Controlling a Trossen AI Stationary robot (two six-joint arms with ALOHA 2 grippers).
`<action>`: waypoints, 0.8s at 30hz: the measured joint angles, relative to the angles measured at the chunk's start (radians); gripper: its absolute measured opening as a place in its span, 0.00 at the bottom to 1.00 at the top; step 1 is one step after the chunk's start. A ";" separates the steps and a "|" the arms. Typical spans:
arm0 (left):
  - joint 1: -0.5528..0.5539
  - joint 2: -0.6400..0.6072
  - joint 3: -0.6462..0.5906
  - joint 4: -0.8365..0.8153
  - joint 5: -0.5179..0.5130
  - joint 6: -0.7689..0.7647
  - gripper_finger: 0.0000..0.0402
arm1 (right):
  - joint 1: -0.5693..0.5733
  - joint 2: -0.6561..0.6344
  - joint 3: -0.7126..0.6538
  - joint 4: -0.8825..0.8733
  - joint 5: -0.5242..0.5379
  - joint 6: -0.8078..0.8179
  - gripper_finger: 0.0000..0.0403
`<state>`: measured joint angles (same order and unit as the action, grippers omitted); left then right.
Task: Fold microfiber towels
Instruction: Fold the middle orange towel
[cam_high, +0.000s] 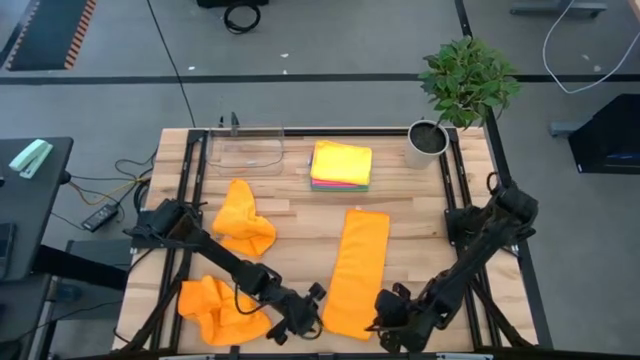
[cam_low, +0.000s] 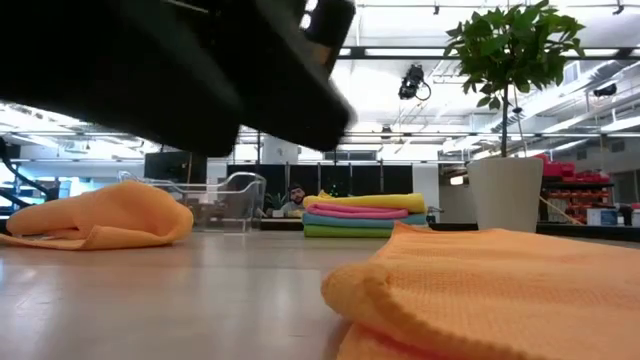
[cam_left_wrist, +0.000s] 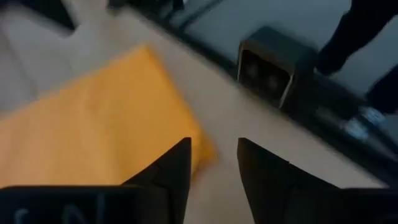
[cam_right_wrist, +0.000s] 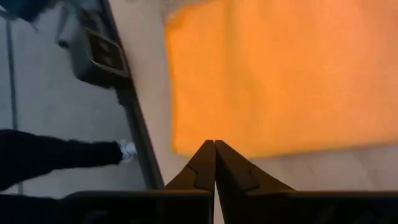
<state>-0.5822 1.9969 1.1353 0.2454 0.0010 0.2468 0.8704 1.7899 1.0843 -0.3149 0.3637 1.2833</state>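
An orange towel (cam_high: 356, 268), folded into a long strip, lies flat on the table's middle, running near to far. It also shows in the low view (cam_low: 500, 290). My left gripper (cam_left_wrist: 214, 155) is open beside the strip's near left corner (cam_left_wrist: 186, 143); in the high view it is near the front edge (cam_high: 303, 318). My right gripper (cam_right_wrist: 214, 149) is shut, its tips over the strip's near edge (cam_right_wrist: 249, 146); in the high view it is near the front edge (cam_high: 385, 320). Two crumpled orange towels (cam_high: 243, 225) (cam_high: 215, 308) lie at the left. My right gripper's shut fingertips (cam_right_wrist: 214, 146) stand at the strip's near edge, coming from the table's right side. I cannot tell whether they touch the cloth. Nothing shows between the fingers.
A stack of folded towels, yellow on top (cam_high: 341, 165), lies at the far middle beside a clear plastic tray (cam_high: 247, 150). A potted plant (cam_high: 427, 143) stands at the far right. A small camera box (cam_right_wrist: 99, 50) sits at the front edge. A person's shoe (cam_right_wrist: 124, 149) shows on the floor.
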 joint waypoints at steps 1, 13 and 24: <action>-0.008 0.016 0.006 0.020 -0.017 0.020 0.37 | 0.006 -0.012 0.000 0.000 0.019 -0.011 0.03; -0.021 0.162 0.106 0.018 -0.169 0.122 0.49 | 0.057 0.050 0.001 0.216 0.069 -0.331 0.20; -0.019 0.165 0.116 -0.003 -0.180 0.069 0.40 | 0.054 0.119 0.002 0.233 0.015 -0.554 0.48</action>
<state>-0.6016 2.1620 1.2514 0.2425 -0.1793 0.3161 0.9249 1.9088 1.0866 -0.0822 0.3788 0.7294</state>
